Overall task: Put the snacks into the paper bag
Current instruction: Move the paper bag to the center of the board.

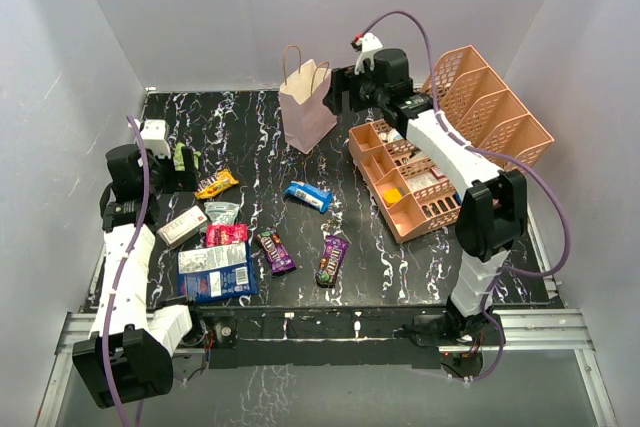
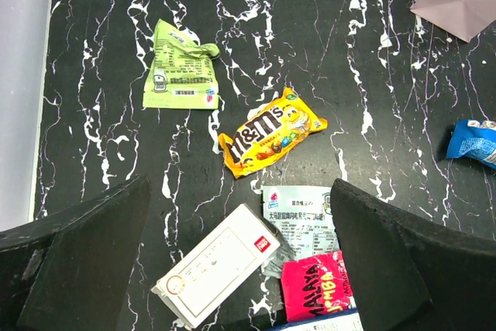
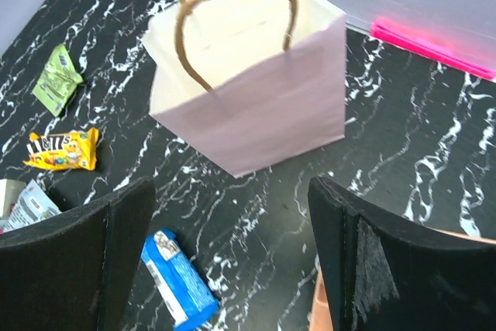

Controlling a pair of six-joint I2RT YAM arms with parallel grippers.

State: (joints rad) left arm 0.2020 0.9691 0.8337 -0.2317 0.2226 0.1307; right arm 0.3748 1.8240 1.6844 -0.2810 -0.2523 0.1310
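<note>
Hovering our right gripper point(image 3: 231, 207), spread and empty, by the pale pinkish paper bag point(image 3: 256, 106), we judge our likewise spread left gripper point(image 2: 240, 191) should next grasp the yellow candy packet point(image 2: 271, 133).

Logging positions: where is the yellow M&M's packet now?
Top view, left side of the table: the yellow M&M's packet lies flat beside the green packet, just beyond the white box.
</note>
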